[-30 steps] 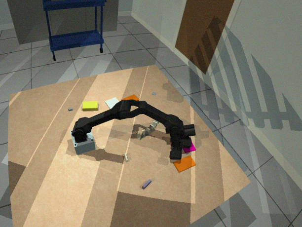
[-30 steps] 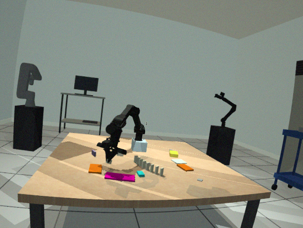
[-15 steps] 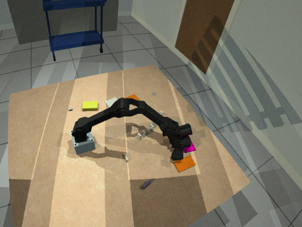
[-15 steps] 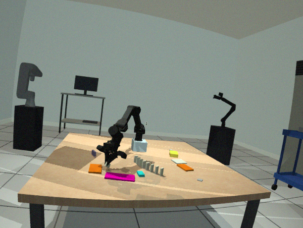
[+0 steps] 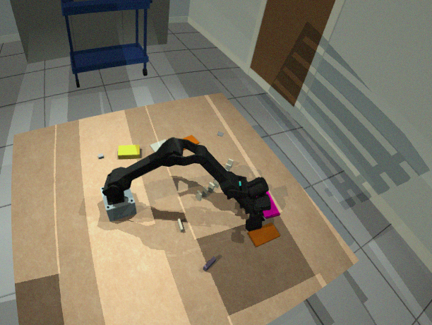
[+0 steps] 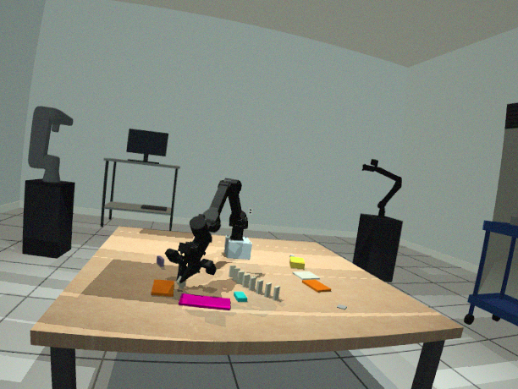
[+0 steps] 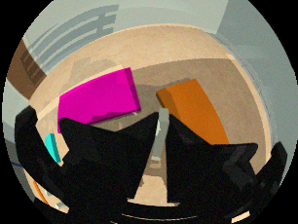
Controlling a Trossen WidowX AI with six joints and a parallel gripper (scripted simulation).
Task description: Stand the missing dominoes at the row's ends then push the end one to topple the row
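Note:
My gripper [image 5: 255, 225] [image 6: 182, 282] [image 7: 162, 117] is shut on a grey domino [image 7: 161, 129] [image 6: 181, 286], which it holds upright and low over the table. It hangs between a flat orange slab [image 5: 264, 234] [image 6: 162, 287] [image 7: 192, 109] and a magenta slab [image 5: 272, 208] [image 6: 205, 301] [image 7: 97, 99]. The row of standing grey dominoes [image 5: 211, 186] [image 6: 254, 283] lies apart from the gripper, toward the table's middle; the arm hides part of it in the top view. Another grey domino [image 5: 181, 225] lies flat near the arm's base [image 5: 118, 208].
A cyan block [image 6: 240, 296] [image 7: 52, 147] lies between the magenta slab and the row. A purple piece [image 5: 210, 263] [image 6: 160, 260], a yellow block [image 5: 128, 150] [image 6: 297, 262], a white slab [image 6: 305, 275], a second orange slab [image 6: 316, 285] and small grey tiles [image 5: 101, 155] [image 5: 220, 133] lie scattered.

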